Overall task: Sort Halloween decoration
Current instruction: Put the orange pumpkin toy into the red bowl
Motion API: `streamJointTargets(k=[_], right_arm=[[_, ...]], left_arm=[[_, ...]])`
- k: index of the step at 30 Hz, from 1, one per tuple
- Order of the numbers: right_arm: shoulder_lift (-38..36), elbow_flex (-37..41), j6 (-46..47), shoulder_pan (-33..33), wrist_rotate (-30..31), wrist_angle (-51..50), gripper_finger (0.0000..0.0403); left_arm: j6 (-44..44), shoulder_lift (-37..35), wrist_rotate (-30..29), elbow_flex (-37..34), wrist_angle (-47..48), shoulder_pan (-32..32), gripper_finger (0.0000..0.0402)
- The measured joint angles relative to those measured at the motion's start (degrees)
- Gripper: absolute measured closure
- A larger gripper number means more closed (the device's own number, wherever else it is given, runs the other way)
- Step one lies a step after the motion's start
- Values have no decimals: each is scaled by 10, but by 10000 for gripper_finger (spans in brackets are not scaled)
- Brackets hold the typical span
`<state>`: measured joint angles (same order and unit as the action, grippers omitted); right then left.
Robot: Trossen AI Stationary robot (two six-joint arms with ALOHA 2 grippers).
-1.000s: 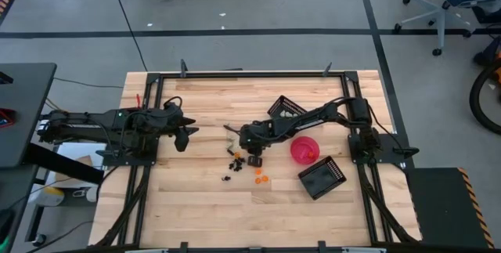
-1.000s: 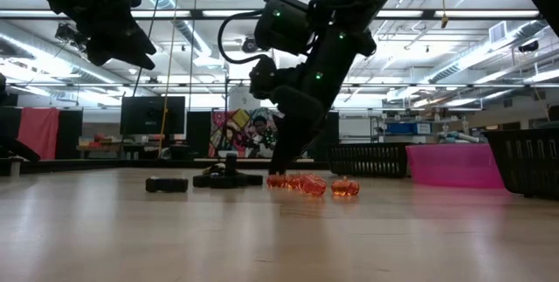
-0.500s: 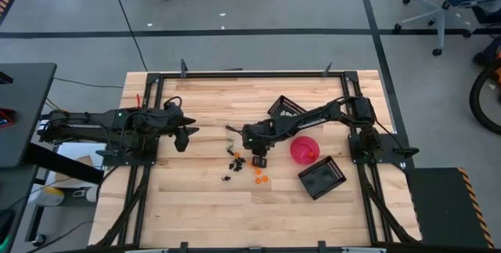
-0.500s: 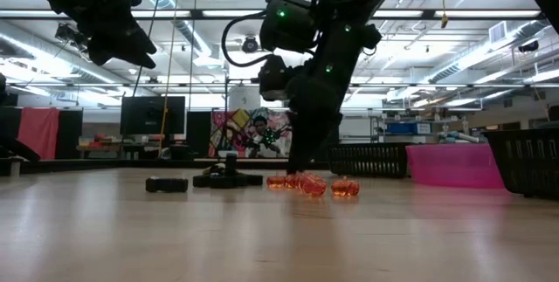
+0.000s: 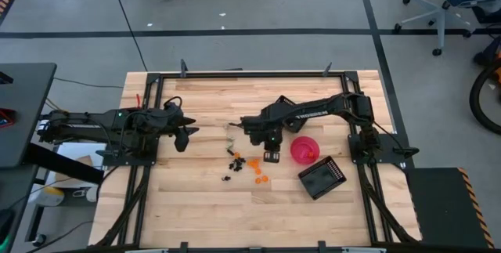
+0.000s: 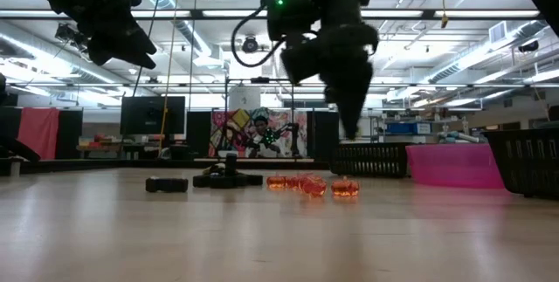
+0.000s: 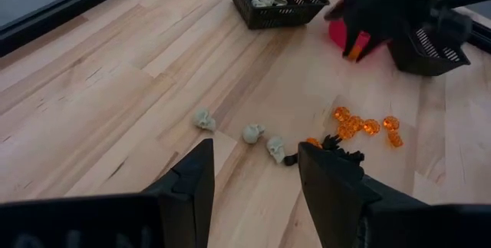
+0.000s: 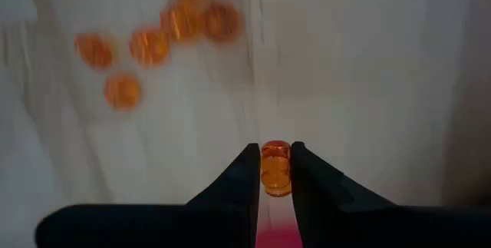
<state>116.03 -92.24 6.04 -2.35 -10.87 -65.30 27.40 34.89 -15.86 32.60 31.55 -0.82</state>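
We see the right gripper (image 8: 275,173) raised beside the pink bowl (image 5: 304,149), fingers pinching an orange trinket (image 8: 275,168). The left gripper (image 7: 252,173), fingers apart, waits well away from it.

**Right arm raised, left arm waiting**

The right gripper (image 8: 275,167) hangs above the worktop's middle, its arm stretched in from the right edge, fingers (image 8: 244,173) pinched on something small. The left gripper (image 5: 185,133) hovers at the left side, arm folded, fingers (image 7: 192,183) spread apart.
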Motion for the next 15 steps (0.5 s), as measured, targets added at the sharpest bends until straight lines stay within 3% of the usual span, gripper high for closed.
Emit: streamJointTargets(k=[7,15], right_arm=[[0,-27,4,-12,-11,-184,335],[0,42,17,-13,-17,-171,328]], left_arm=[[0,0,0,0,0,0,239],[0,0,0,0,0,0,239]])
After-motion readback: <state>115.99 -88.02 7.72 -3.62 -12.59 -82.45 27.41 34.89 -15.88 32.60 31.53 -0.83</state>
